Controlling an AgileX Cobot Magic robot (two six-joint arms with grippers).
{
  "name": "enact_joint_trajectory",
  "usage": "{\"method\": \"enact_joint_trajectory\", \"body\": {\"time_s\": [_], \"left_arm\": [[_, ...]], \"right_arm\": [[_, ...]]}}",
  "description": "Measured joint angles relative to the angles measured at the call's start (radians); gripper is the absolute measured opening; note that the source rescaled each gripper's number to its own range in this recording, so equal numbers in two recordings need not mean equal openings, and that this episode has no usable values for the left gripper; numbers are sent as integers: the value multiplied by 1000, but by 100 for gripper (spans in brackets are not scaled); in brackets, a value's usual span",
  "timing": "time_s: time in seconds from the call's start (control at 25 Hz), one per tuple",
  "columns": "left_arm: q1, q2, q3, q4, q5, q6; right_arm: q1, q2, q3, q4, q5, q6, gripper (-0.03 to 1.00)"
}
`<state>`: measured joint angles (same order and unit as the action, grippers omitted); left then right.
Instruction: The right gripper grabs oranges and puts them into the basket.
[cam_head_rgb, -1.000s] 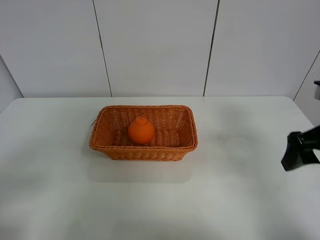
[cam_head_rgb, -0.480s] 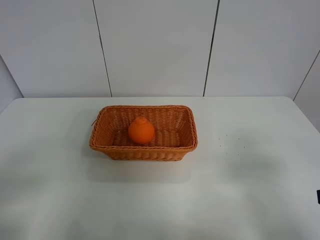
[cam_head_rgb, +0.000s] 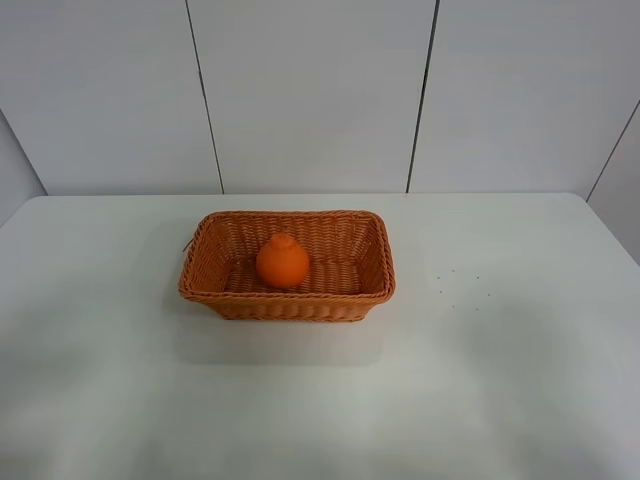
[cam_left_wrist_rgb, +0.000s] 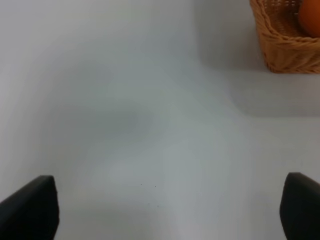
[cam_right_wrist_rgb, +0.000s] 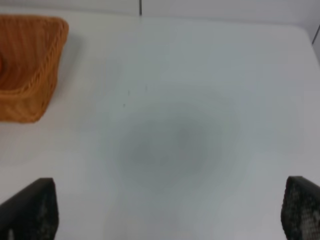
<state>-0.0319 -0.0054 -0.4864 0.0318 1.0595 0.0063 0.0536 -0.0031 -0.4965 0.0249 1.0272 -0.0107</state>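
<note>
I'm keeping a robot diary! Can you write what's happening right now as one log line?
orange: inside basket | right pincer: open, empty, above bare table | left pincer: open, empty | task: looks done

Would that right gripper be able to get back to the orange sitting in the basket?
Probably yes. The orange sits uncovered in the open-topped basket, and the table between it and the open right gripper is bare. Only the basket's wall would need clearing from above.

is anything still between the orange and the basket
Nothing: the orange already sits inside the basket. Both grippers are open over bare table, away from it.
</note>
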Motion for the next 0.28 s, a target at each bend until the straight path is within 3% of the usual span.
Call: {"method": "enact_joint_trajectory", "body": {"time_s": [0.28], "left_arm": [[0, 0, 0, 0, 0, 0]], "right_arm": [[3, -2, 0, 0, 0, 2, 98]]}}
